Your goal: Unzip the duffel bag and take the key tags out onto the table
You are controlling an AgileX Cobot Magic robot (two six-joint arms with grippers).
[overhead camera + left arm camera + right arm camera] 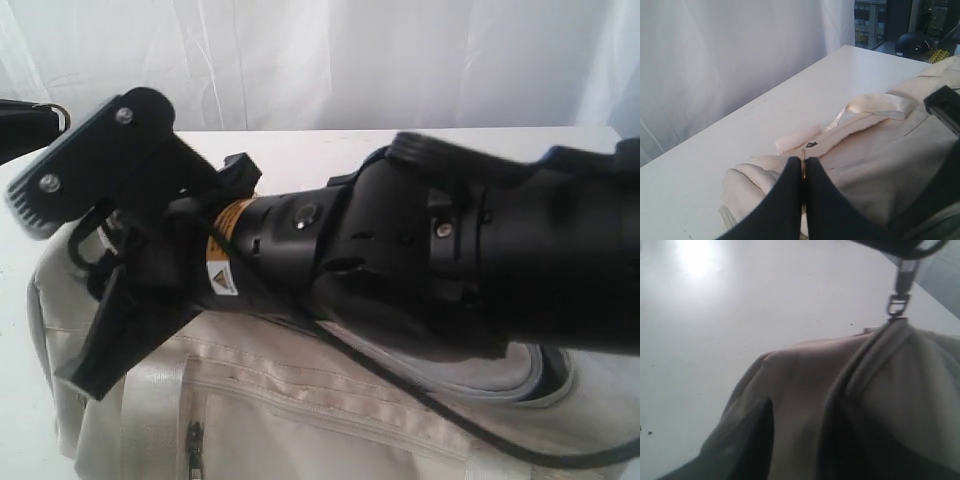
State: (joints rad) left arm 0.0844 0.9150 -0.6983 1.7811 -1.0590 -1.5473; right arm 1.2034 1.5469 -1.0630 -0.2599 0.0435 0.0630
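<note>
While pinching the metal clasp at one end of the duffel bag with the left gripper, fingertips pressed together on a thin sliver of it, holding that hardware taut above the fabric. Not being able to tell whether this is a zipper pull or strap hardware. Straddling a hump of the same end with the right gripper, jaws apart on either side of the cloth, no firm squeeze showing. Finding the bag lying on the table beneath the right arm, with a small dark zipper pull near the webbing handle, and not making out how far the main zipper is open. Seeing no key tags anywhere; probably lying inside. Risking the thin metal slipping out of the left pinch under an angled pull; risking a bunched, jammed zipper track if the right jaws close on loose cloth; risking the whole bag sliding over the smooth top instead of opening; risking the cable dragging across the fabric.
</note>
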